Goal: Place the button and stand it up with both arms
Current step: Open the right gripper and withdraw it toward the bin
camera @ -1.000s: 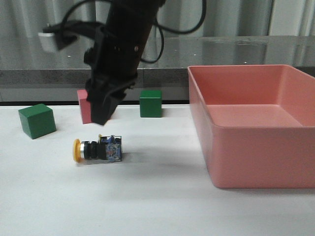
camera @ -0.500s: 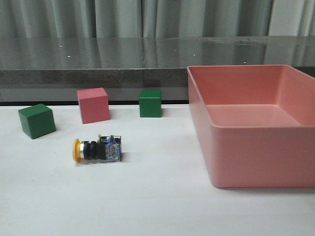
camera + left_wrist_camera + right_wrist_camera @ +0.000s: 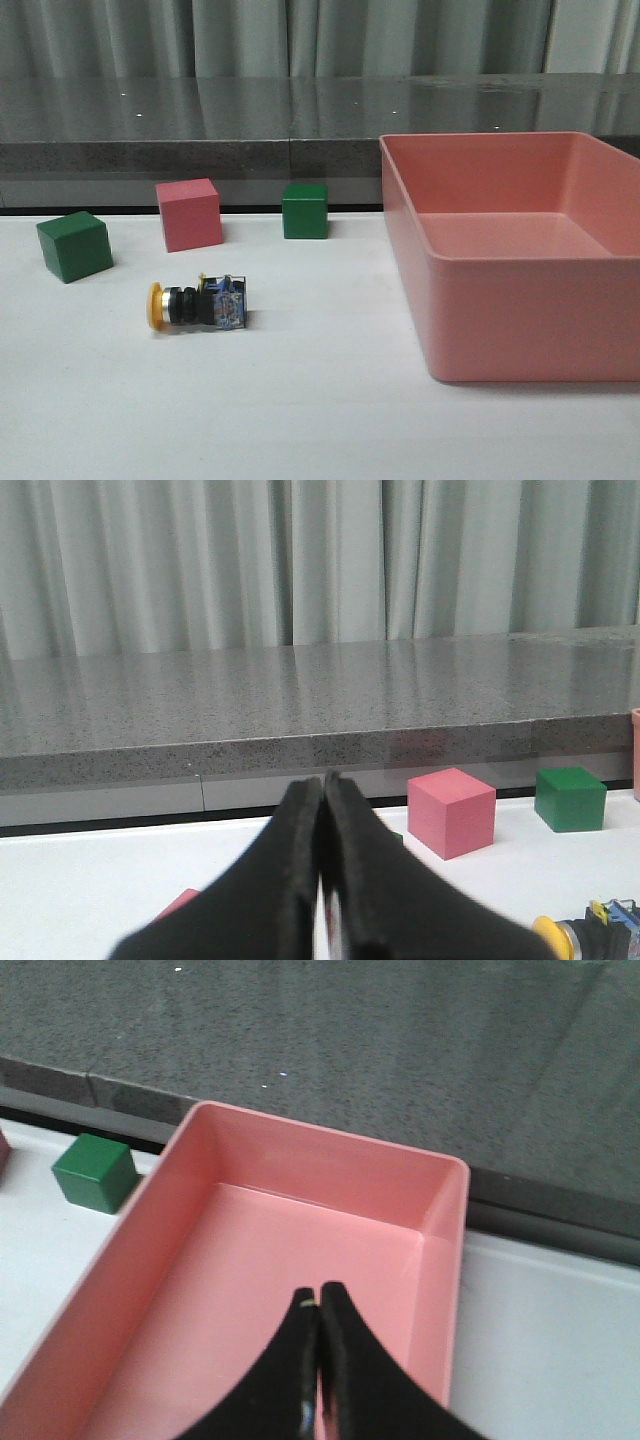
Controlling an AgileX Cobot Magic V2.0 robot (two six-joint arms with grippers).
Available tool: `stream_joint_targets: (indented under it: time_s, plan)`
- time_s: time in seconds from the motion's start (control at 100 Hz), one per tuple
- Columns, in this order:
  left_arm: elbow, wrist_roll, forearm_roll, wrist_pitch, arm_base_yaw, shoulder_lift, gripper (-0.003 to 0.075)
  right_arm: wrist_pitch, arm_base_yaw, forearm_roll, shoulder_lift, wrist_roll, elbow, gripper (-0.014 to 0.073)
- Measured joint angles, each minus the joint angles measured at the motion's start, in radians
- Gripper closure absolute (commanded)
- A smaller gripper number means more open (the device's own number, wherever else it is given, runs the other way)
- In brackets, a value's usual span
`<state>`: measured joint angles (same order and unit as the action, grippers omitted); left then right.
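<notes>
The button (image 3: 197,304) lies on its side on the white table, its yellow cap to the left and its blue-and-clear base to the right. In the left wrist view the button (image 3: 592,932) shows only partly at the picture's edge. My left gripper (image 3: 324,780) is shut with nothing between its fingers, high over the table and apart from the button. My right gripper (image 3: 318,1291) is shut and empty, high above the pink bin (image 3: 300,1260). Neither arm appears in the front view.
A large pink bin (image 3: 520,260) fills the table's right side. A green cube (image 3: 74,245) sits far left, a pink cube (image 3: 188,214) and another green cube (image 3: 305,210) stand behind the button. A grey counter runs along the back.
A few seconds ago a black arm hung over the pink cube behind the button. It has left the front view. The button and cubes have not moved.
</notes>
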<state>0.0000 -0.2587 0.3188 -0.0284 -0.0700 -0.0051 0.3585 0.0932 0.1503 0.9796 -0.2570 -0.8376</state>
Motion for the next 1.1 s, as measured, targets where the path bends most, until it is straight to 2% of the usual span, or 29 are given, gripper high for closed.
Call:
stream_joint_targets:
  time_s: [0.15, 0.33, 0.57, 0.76, 0.91, 1.1]
  plan:
    - [0.000, 0.000, 0.000, 0.000, 0.000, 0.000, 0.0740, -0.087, -0.025, 0.000, -0.193, 0.002, 0.191, 0.0655]
    - [0.000, 0.000, 0.000, 0.000, 0.000, 0.000, 0.0740, -0.095, -0.028, 0.000, -0.364, 0.002, 0.337, 0.0655]
    - [0.000, 0.000, -0.012, 0.000, 0.000, 0.000, 0.0740, -0.073, -0.028, 0.000, -0.526, 0.005, 0.367, 0.0655]
    - [-0.003, -0.007, -0.183, -0.028, 0.000, 0.000, 0.0740, -0.065, -0.028, 0.000, -0.540, 0.005, 0.367, 0.0655]
    - [-0.081, -0.009, -0.212, 0.096, 0.000, 0.039, 0.0740, -0.065, -0.028, 0.000, -0.540, 0.005, 0.367, 0.0655]
    - [-0.379, -0.009, -0.225, 0.382, 0.000, 0.281, 0.0740, -0.063, -0.028, 0.000, -0.540, 0.005, 0.367, 0.0655]
